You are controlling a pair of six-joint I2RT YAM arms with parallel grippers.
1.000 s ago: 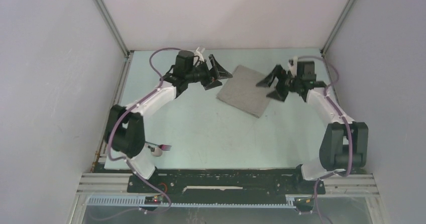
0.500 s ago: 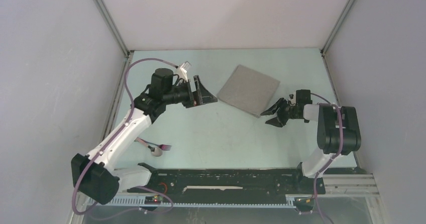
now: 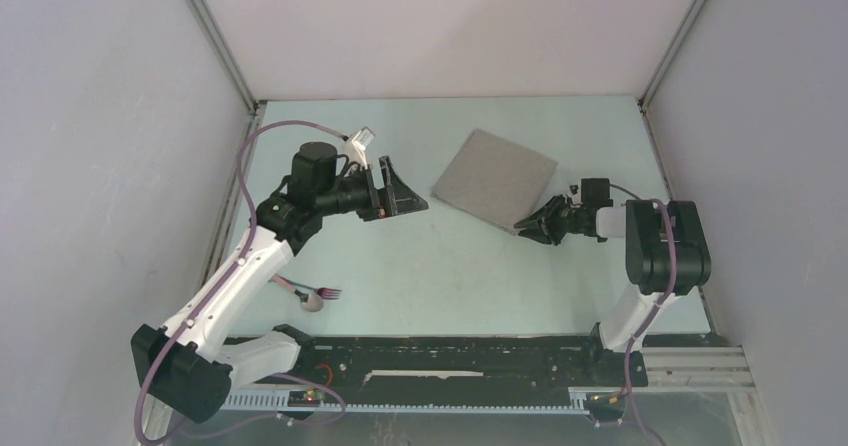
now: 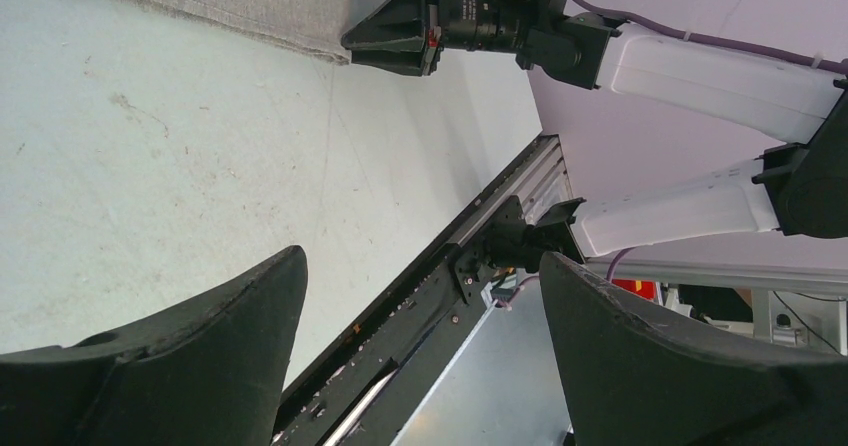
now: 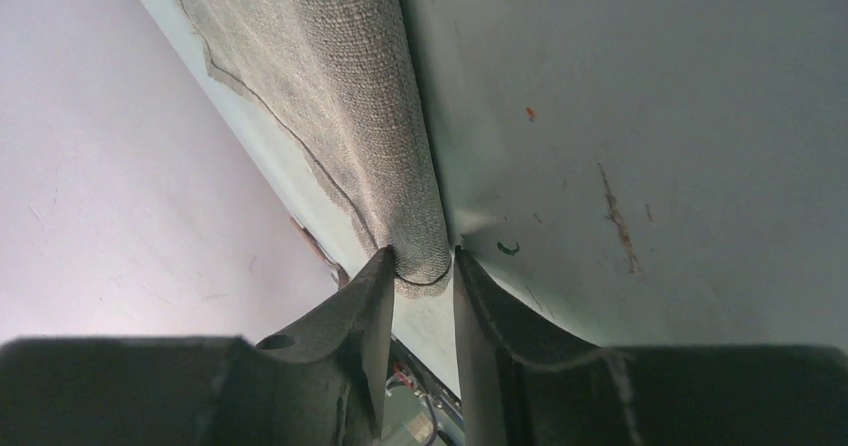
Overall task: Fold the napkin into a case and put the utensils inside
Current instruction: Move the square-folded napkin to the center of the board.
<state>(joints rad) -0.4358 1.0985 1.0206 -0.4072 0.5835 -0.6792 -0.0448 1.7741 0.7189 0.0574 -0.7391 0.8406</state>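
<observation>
The napkin (image 3: pixel 495 178) is laid flat on the pale tabletop (image 3: pixel 430 276), right of centre in the upper half of the overhead view. It is seen as a grey square turned so that one corner points toward the bottom of the frame.

That lowest corner is met by the right end effector (image 3: pixel 535 228), which is held low at the tabletop. In the right wrist view its fingers (image 5: pixel 370 296) are seen drawn narrow, with the corner of the cloth pinched between the tips.

The left end effector (image 3: pixel 400 194) is held above the tabletop just left of the napkin and apart from it. Its jaws are spread wide, and nothing is held between them in the left wrist view.

The utensils (image 3: pixel 318 295) are found in the lower left of the overhead view, well apart from the napkin. They lie together on the tabletop beside the left arm (image 3: pixel 240 276): a fork (image 3: pixel 330 292) with pinkish-purple tines and a spoon (image 3: pixel 312 303) with a pale bowl.
</observation>
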